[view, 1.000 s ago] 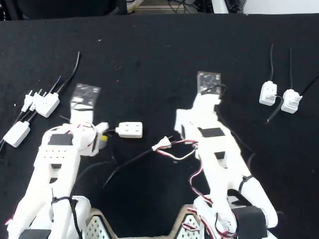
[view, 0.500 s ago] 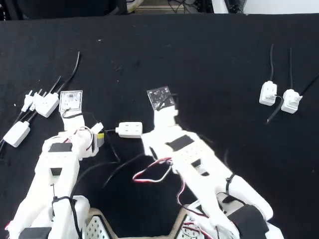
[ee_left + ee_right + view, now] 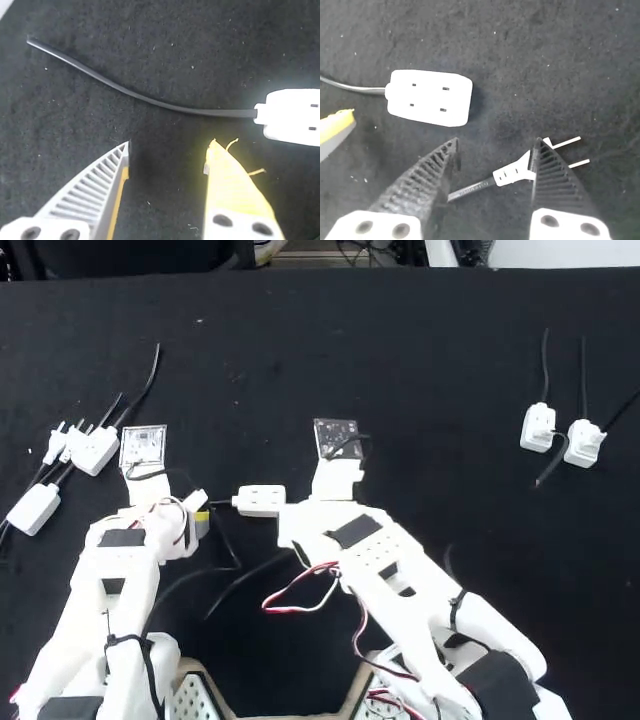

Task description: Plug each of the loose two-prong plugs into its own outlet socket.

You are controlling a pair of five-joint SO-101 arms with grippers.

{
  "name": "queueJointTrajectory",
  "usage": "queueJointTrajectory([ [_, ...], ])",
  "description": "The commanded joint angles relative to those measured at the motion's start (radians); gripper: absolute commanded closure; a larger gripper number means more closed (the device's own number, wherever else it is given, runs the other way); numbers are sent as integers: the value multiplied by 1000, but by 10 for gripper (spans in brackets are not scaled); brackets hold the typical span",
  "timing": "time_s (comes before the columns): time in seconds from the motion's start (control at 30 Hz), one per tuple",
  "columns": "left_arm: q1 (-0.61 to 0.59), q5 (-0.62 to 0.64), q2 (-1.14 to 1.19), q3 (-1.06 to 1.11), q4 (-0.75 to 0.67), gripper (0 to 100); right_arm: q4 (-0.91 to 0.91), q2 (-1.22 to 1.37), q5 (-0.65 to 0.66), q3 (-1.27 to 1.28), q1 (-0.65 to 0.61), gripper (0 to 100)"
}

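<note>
A white outlet block (image 3: 261, 500) lies flat near the middle of the black counter (image 3: 400, 350). Its black cord (image 3: 135, 95) leaves one short end in a gentle curve. Its top face carries two pairs of slots, all free. Near it but not touching, a loose white two-prong plug (image 3: 512, 174) lies flat, its two bare metal prongs pointing away from its thin dark lead. At the counter's left side sits a cluster: a small pronged plug (image 3: 55, 445), a squarish white block (image 3: 96, 450) touching it, and a longer white block (image 3: 33, 508) nearby, all with black leads. Far right, two white corded pieces (image 3: 538, 427) sit side by side.
</note>
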Motion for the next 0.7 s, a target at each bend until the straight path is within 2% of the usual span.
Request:
queueJointTrajectory([
  [0.0,-2,12,-9,-15,-15,758,28,-48,-20,-62,-11,783],
  [0.27,-2,12,-9,-18,-15,758,361,-42,-21,-240,-17,783],
  [0.37,-2,12,-9,-18,-15,758,333,-39,-23,-222,-38,783],
  [0.5,-8,12,-9,-16,-15,758,209,-39,-38,-154,-54,783],
  [0.67,-8,12,-9,-18,-15,758,190,-39,-101,-142,-54,782],
])
